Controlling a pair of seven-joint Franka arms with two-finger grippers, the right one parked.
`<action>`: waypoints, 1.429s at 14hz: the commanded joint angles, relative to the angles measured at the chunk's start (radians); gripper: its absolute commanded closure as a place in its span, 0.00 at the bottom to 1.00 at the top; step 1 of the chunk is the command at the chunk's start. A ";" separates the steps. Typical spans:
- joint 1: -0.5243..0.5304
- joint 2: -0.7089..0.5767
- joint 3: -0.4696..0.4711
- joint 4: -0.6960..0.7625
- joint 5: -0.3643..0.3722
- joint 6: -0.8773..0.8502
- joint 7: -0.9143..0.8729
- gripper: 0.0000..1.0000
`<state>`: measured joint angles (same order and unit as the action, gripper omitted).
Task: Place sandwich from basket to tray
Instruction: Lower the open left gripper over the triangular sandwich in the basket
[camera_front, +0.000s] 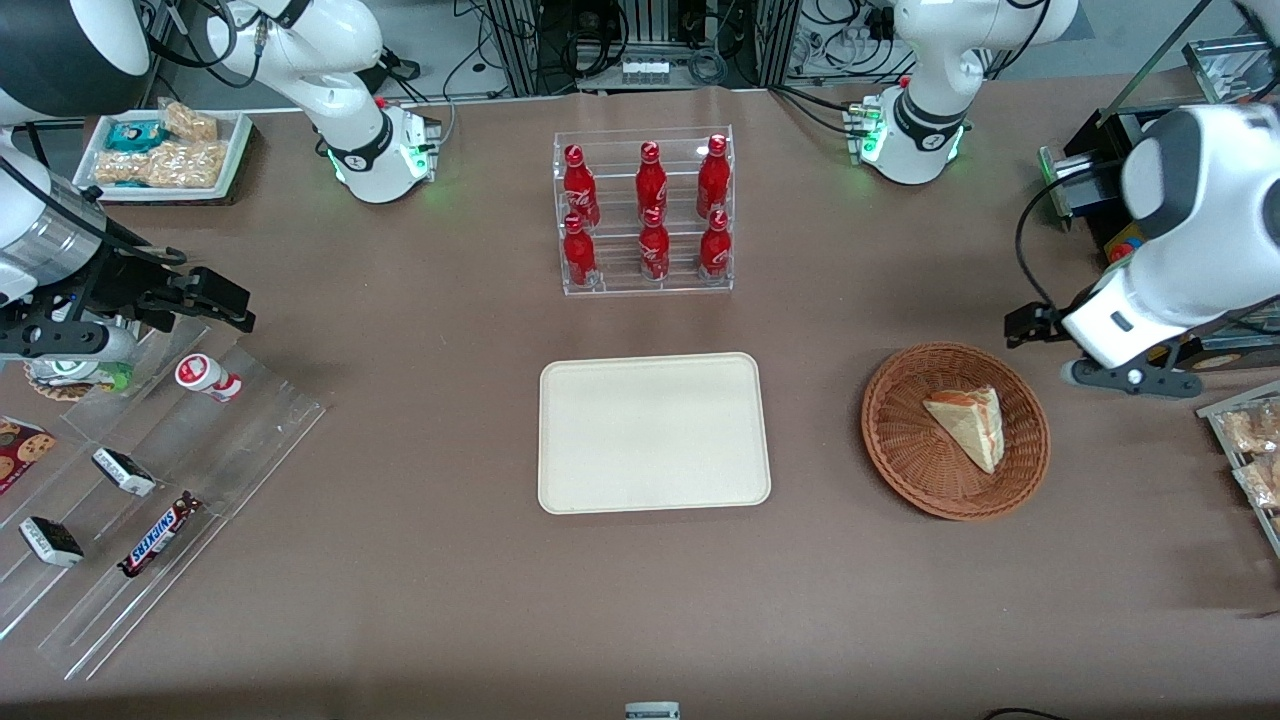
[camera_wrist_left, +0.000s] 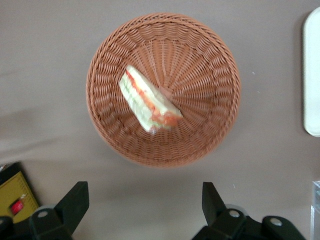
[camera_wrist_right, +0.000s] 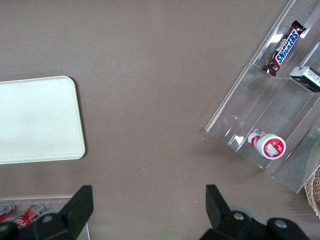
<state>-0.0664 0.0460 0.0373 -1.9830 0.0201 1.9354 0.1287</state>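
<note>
The sandwich (camera_front: 968, 424) lies inside the basket (camera_front: 900, 440), resting on the woven floor with its point directed toward the front camera; in the left wrist view the sandwich (camera_wrist_left: 147, 100) shows red and green filling along its cut edge and sits close to the centre of the basket (camera_wrist_left: 210, 75). The basket stands on the brown table (camera_front: 400, 600), toward the working arm's end; the tray (camera_front: 654, 432) lies flat beside it at the table's middle, apart from the basket with bare table between them; nothing rests on the tray; one rounded edge of the tray (camera_wrist_left: 312, 75) appears in the left wrist view.

The gripper (camera_wrist_left: 145, 205) hangs above the table just outside the basket rim; its two fingers (camera_wrist_left: 75, 202) are spread wide apart, and nothing is held between them; no finger touches the basket or the sandwich. In the front view the left arm's wrist (camera_front: 1150, 310) sits above the table beside the basket, toward the working arm's end.

A clear rack of red bottles (camera_front: 645, 215) stands farther from the front camera than the tray; a stepped acrylic rack (camera_front: 150, 500) holding a Snickers bar (camera_front: 158, 535) lies toward the parked arm's end.
</note>
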 joint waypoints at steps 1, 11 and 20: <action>0.023 -0.021 -0.004 -0.181 0.014 0.219 -0.059 0.00; 0.016 0.165 -0.007 -0.266 -0.003 0.626 -0.875 0.00; -0.010 0.206 -0.017 -0.162 0.011 0.460 -0.963 0.98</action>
<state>-0.0515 0.2723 0.0217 -2.2198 0.0181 2.5241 -0.8246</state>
